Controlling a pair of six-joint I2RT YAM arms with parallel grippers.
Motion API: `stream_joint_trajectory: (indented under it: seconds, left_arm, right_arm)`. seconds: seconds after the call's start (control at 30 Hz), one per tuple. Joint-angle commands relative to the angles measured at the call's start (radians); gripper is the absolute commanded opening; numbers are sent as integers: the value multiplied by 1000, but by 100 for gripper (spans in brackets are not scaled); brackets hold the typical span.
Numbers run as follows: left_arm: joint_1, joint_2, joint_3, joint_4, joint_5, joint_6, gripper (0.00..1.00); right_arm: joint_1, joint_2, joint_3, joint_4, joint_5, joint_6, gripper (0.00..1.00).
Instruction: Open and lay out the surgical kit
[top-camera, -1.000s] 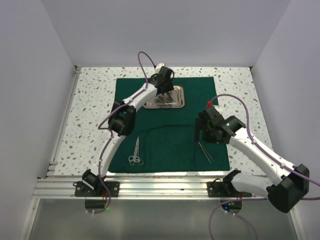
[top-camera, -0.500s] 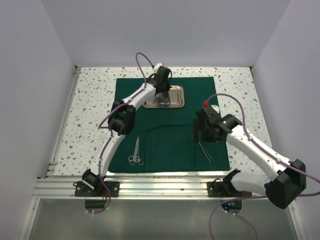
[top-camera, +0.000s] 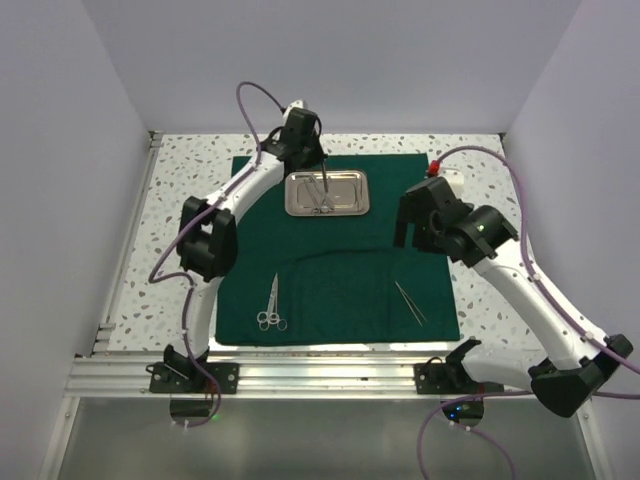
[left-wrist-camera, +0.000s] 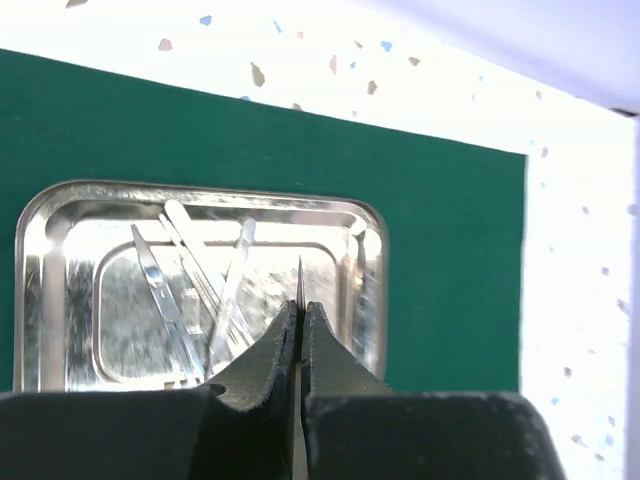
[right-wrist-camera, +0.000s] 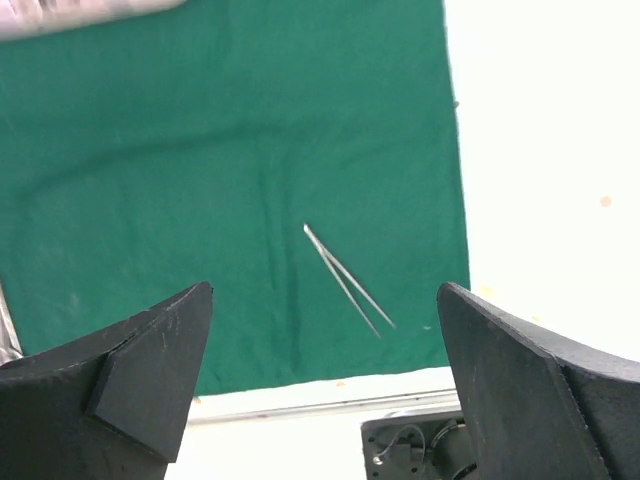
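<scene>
**Top view.** The matte green cloth (top-camera: 340, 280) lies flat on the speckled counter (top-camera: 180, 200). The shiny rectangular steel tray (top-camera: 352, 195) sits at the cloth's far centre. Ring-handled scissors (top-camera: 271, 305) lie near-left and tweezers (top-camera: 409, 302) near-right. The left claw (top-camera: 314, 170) hangs over the tray. The right claw (top-camera: 410, 228) hovers above the cloth's right side.

**Left wrist view.** The left claw (left-wrist-camera: 300, 318) is pressed together on a slim silver instrument (left-wrist-camera: 300, 280), whose pointed tip protrudes. Flat loose instruments (left-wrist-camera: 185, 285) lie crossed in the round-cornered tray (left-wrist-camera: 372, 270).

**Right wrist view.** The right claw (right-wrist-camera: 325, 295) stands wide apart, holding nothing, over the tweezers (right-wrist-camera: 345, 280). The tweezers lie on the lightly wrinkled cloth (right-wrist-camera: 200, 150).
</scene>
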Motion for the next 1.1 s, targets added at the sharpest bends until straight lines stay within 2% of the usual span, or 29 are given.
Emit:
stream_joint_trajectory:
  seconds: [0.0, 0.13, 0.23, 0.37, 0.57, 0.73, 0.8, 0.83, 0.93, 1.07]
  left_arm:
    - [-50, -194, -126, 13, 14, -21, 0]
    - [-168, -315, -283, 1, -41, -64, 0]
    - [-293, -404, -423, 12, -95, -155, 0]
    - [-481, -394, -516, -8, -164, -317, 0]
    - [-652, -232, -420, -97, -219, -460, 0]
    - [-696, -120, -328, -132, -195, -532, 0]
    - [-706, -96, -288, -160, -186, -554, 15]
    - [-712, -84, -276, -168, -187, -555, 30]
    - [-715, -90, -250, -177, -198, -551, 52]
    - [-695, -119, -185, -237, -242, -502, 57]
  right_arm:
    - [-5, -40, 122, -147, 156, 93, 98]
    - [-8, -73, 184, -201, 150, 111, 98]
    - [-9, -98, 220, -271, 162, 148, 98]
    - [-10, -135, 285, -367, 147, 197, 98]
    - [-9, -228, 303, -454, 96, 157, 98]
    - [-9, -306, 276, -479, 75, 117, 98]
    - [-9, -334, 271, -480, 72, 93, 98]
    - [-9, -339, 271, -480, 70, 84, 98]
    - [-9, -348, 277, -480, 67, 67, 98]
    - [-9, -333, 283, -480, 59, 74, 99]
